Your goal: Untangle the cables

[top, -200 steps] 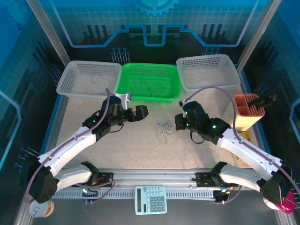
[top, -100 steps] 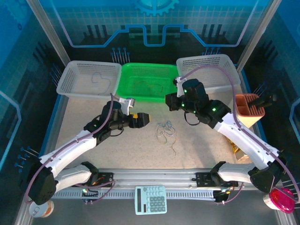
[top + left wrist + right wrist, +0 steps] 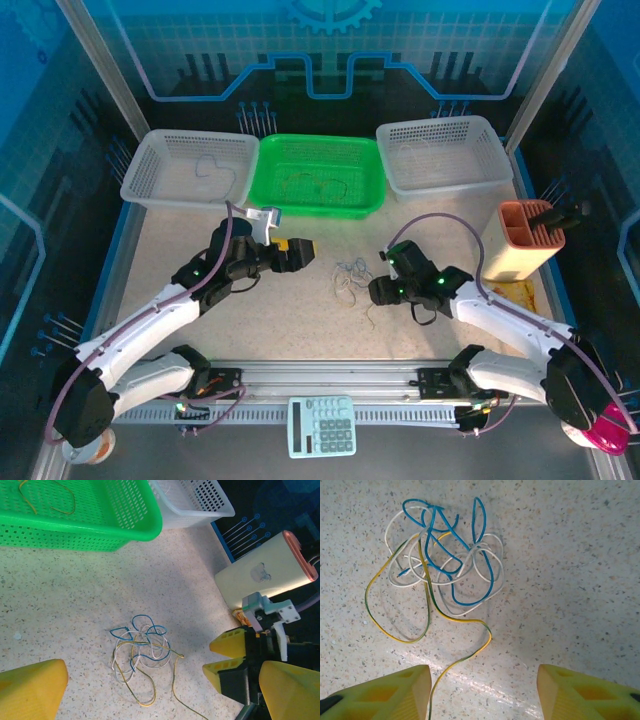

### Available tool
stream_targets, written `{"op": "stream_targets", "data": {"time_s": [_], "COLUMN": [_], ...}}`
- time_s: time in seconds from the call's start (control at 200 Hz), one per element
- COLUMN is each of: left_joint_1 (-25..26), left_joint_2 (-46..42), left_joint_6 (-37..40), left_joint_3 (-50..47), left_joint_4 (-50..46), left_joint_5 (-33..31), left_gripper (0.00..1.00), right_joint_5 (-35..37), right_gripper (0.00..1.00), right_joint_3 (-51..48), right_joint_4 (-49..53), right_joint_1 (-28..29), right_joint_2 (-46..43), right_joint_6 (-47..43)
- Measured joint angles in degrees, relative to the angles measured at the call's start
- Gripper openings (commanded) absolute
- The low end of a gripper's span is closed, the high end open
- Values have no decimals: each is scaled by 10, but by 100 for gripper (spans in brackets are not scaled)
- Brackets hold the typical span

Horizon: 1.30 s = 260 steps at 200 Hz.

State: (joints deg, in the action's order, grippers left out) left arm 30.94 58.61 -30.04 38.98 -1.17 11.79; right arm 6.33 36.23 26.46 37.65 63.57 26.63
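The speckled table point(image 3: 161, 236) carries three baskets along its far edge, beyond both grippers: the green basket point(image 3: 320, 207) in the middle, the left white basket point(image 3: 180, 197) and the right white basket point(image 3: 450, 183).

The left gripper point(image 3: 303, 252) has its yellow fingers spread wide with nothing between them. The right gripper point(image 3: 372, 291) also has its fingers parted, gripping nothing.

The cables point(image 3: 350, 278) lie on the table between the two grippers, nearer the right one, as one small loose knot. In the right wrist view the cables point(image 3: 445, 565) sit just ahead of the parted fingers of the right gripper point(image 3: 481, 674). A blue wire point(image 3: 470, 555) loops through the top and middle of the knot. A whitish wire point(image 3: 402, 572) makes rounder loops beneath it. A yellow-green wire point(image 3: 395, 630) sweeps out to the side.

The yellow-green wire's free tail curls back toward the right gripper and passes close beside one finger point(image 3: 385, 690); whether it touches cannot be told.

From the left wrist, the cables point(image 3: 142, 650) lie ahead of the left gripper point(image 3: 164, 672), well clear of its fingers.
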Motion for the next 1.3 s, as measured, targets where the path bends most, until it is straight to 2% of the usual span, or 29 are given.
{"op": "stream_targets", "data": {"time_s": [0.145,0.25,0.4,0.52,0.785,1.125,1.301], "left_joint_1": [0,0,0,0,0,0,0], "left_joint_2": [0,0,0,0,0,2,2], "left_joint_6": [0,0,-1,-7,-14,-15,-15], "left_joint_3": [0,0,0,0,0,0,0], "left_joint_4": [0,0,0,0,0,0,0], "left_joint_5": [0,0,0,0,0,0,0], "left_gripper": [99,99,99,99,99,99,99], "right_joint_5": [-25,-31,-22,1,79,105,104], "right_gripper": [65,70,74,73,68,57,44], "right_joint_3": [-2,-11,-20,-37,-73,-67,-64], "right_joint_4": [-17,-13,10,18,35,-2,-18], "right_joint_1": [-2,9,67,121,190,197,198], "right_joint_2": [11,-15,-89,-114,-57,24,35], "right_joint_6": [-4,3,35,76,153,165,166]}}
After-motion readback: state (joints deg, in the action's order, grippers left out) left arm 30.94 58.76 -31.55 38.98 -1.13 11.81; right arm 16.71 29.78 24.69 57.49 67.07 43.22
